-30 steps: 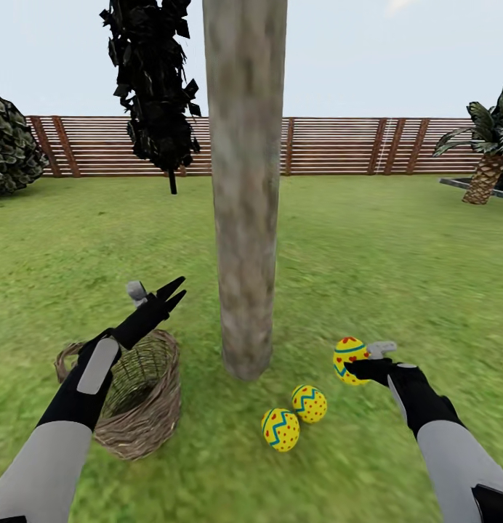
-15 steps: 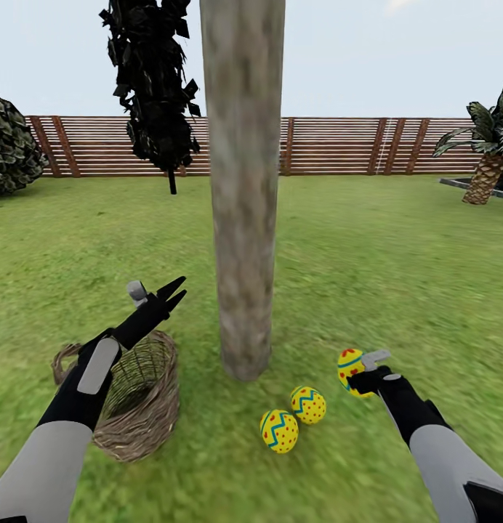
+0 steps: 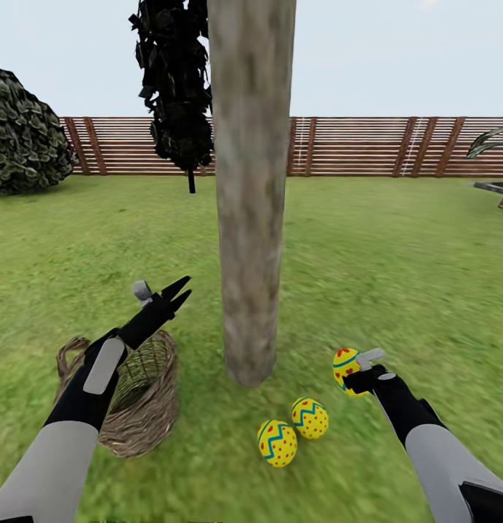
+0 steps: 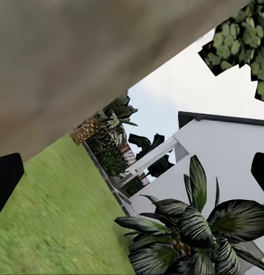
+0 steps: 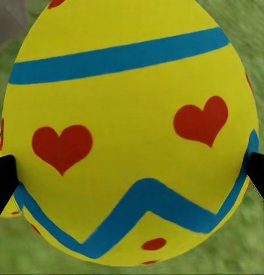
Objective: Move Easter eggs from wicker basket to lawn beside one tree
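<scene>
Head view: right gripper (image 3: 355,375) around egg (image 3: 345,365)

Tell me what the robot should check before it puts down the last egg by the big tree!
1. Third egg held in right gripper: ok.
2. Two eggs already on lawn beside tree: ok.
3. Wicker basket empty: cannot tell, left arm covers part.
4. Left gripper open, holding nothing: ok.
5. Bare grass near the trunk for the egg: ok.
</scene>
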`<state>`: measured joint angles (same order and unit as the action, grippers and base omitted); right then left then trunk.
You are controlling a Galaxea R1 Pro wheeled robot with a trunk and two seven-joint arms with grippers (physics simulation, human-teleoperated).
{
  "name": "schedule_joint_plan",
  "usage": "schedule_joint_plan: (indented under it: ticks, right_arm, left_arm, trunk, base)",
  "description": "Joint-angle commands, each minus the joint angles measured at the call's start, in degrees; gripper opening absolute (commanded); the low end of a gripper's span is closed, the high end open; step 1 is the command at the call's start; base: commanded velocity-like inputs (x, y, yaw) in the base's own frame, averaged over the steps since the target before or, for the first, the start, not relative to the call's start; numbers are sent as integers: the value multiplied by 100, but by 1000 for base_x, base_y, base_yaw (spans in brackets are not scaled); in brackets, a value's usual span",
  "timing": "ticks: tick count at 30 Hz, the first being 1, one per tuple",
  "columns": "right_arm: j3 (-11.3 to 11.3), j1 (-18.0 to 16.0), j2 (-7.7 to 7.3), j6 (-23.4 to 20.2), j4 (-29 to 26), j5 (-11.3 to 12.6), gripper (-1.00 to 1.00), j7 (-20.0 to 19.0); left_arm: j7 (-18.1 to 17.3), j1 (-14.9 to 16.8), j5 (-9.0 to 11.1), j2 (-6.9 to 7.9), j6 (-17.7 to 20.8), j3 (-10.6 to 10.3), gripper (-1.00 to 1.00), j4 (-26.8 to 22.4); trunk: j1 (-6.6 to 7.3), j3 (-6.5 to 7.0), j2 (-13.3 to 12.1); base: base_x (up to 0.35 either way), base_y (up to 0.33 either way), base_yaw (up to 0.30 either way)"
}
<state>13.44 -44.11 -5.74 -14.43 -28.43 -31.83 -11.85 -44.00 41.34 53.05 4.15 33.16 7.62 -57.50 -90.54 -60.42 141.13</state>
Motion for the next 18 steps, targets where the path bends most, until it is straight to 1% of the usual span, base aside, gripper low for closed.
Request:
schedule_joint_plan:
  ticks: [1, 6, 10, 12, 13, 14, 16, 18]
  right_arm:
    - [36, 0, 3, -16, -13, -60, -100, -54]
    - [36, 0, 6, -16, -13, -60, -100, -54]
    - [36, 0, 3, -16, 16, -71, -100, -54]
    - [36, -1, -3, -17, 292, -63, -100, -43]
    - [36, -4, -10, -18, 482, -53, -100, 61]
    - [37, -12, -13, -18, 583, -39, -100, 295]
    - [37, -17, -11, -16, 646, -34, -100, 647]
    - [36, -18, -7, -11, 660, -41, -100, 732]
  left_arm:
    - [-3, 5, 30, -2, 42, 2, 100, 2]
    - [-3, 5, 30, -2, 42, 2, 100, 2]
    - [-3, 5, 36, -2, 42, 2, 100, 7]
    - [-3, 5, 38, -9, 42, 2, 100, 7]
    - [-3, 5, 38, -10, 42, 2, 100, 4]
    - [-3, 5, 38, -10, 42, 2, 100, 3]
    - [-3, 5, 38, -28, 42, 2, 100, 2]
    - [-3, 5, 38, -48, 42, 2, 100, 2]
  trunk:
    - [1, -5, 2]
    - [1, -5, 2]
    - [1, -5, 2]
    - [1, -5, 2]
    - [1, -5, 2]
    - [1, -5, 2]
    - [1, -5, 2]
    - [1, -5, 2]
  base:
    - [55, -297, 288]
    - [97, -298, 277]
    - [112, -298, 45]
    - [135, -203, 4]
    - [71, -74, 1]
    - [29, -30, 0]
    - [10, -11, 0]
    - [2, -2, 0]
